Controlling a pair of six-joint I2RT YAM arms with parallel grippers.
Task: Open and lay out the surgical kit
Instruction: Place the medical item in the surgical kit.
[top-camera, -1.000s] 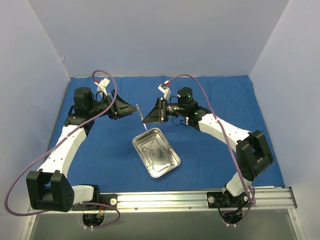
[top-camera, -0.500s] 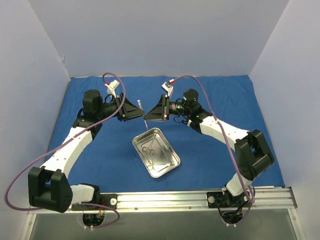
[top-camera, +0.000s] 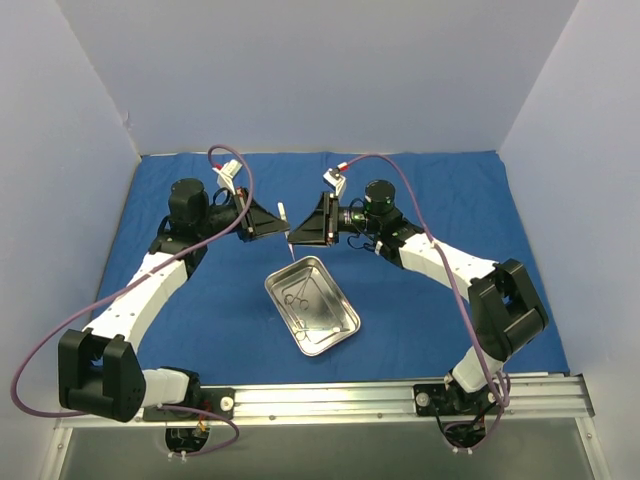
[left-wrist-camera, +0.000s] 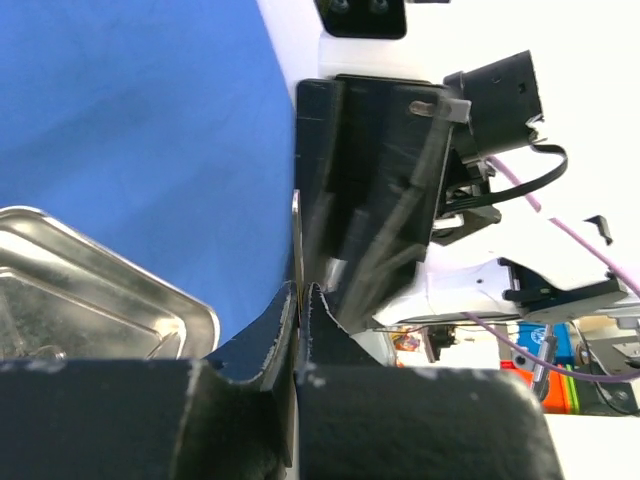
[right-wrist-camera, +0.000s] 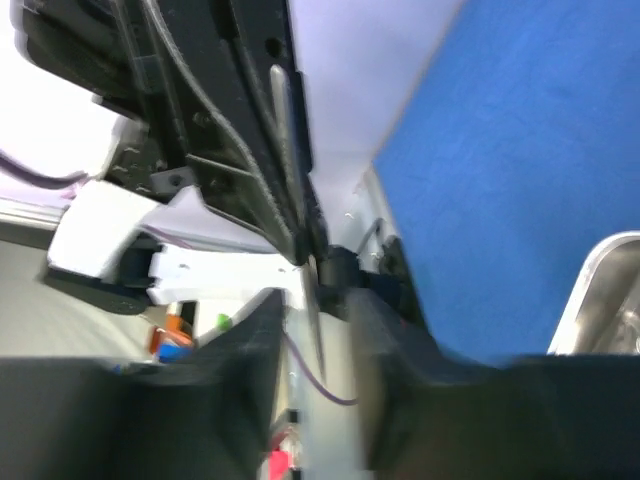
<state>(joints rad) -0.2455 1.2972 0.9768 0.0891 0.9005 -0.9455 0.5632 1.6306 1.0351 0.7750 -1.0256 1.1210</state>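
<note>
The blue cloth wrap (top-camera: 180, 300) lies spread flat over the table. On it sits the shiny steel tray (top-camera: 345, 322), with a scissor-like instrument (top-camera: 297, 293) inside. Above the tray's far corner my two grippers meet tip to tip. My left gripper (top-camera: 277, 222) is shut on a thin metal instrument (left-wrist-camera: 296, 235), its fingertips (left-wrist-camera: 283, 305) pinching the flat of the metal. My right gripper (top-camera: 293, 236) faces it, its jaws a little apart around the same instrument (right-wrist-camera: 313, 320) without touching it. The right wrist view is blurred.
Pale blue walls enclose the table on three sides. A metal rail (top-camera: 400, 395) with both arm bases runs along the near edge. Purple cables (top-camera: 40, 350) loop beside each arm.
My left gripper moved right to meet the right one and closed on the instrument. The right jaws have parted slightly from it.
</note>
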